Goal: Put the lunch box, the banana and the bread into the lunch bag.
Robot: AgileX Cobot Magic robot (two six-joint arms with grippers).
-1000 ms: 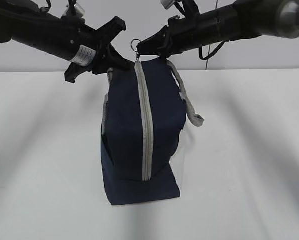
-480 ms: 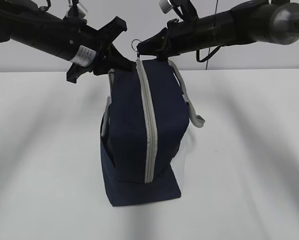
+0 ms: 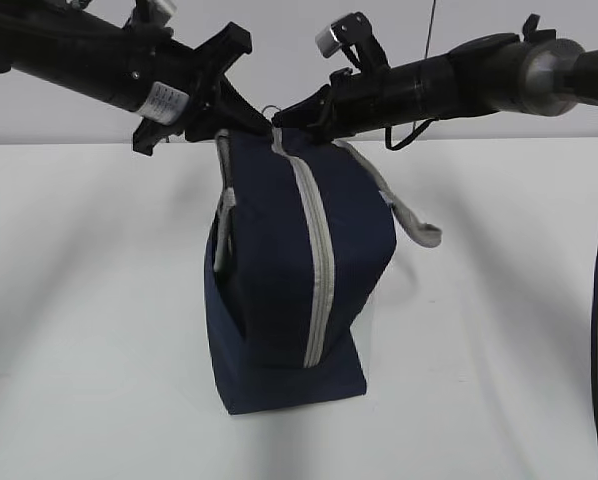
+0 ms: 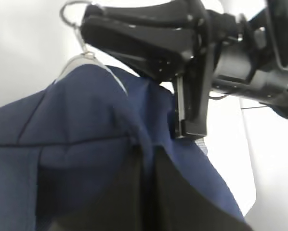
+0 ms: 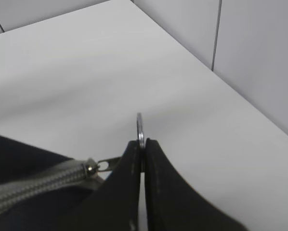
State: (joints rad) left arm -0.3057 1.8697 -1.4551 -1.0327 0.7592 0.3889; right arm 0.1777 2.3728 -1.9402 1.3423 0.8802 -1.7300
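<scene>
A white table [image 3: 499, 330] fills the scene, with a pale wall [image 5: 259, 53] behind it. Standing upright on the table is the lunch bag [image 3: 289, 290], a navy-blue boxy fabric bag leaning slightly to one side, directly below both grippers, which meet over its top edge. A grey zipper strip [image 3: 319, 270] runs closed down the middle of the bag's near face, from the top edge almost to the base. A grey strap handle [image 3: 404, 210] hangs loose down the bag's side beneath the right arm, and another grey strap [image 3: 223, 215] lies against the opposite side beneath the left arm. The left gripper [image 3: 241, 118] comes in from the left and presses against the bag's upper corner; its jaws are closed on the fabric. The right gripper [image 5: 143, 147] comes in from the right, its two dark fingers squeezed together on the ring pull [image 5: 140, 126], a thin metal ring standing on edge between the fingertips, joined to the zipper slider [image 5: 92, 167] just beside them.
</scene>
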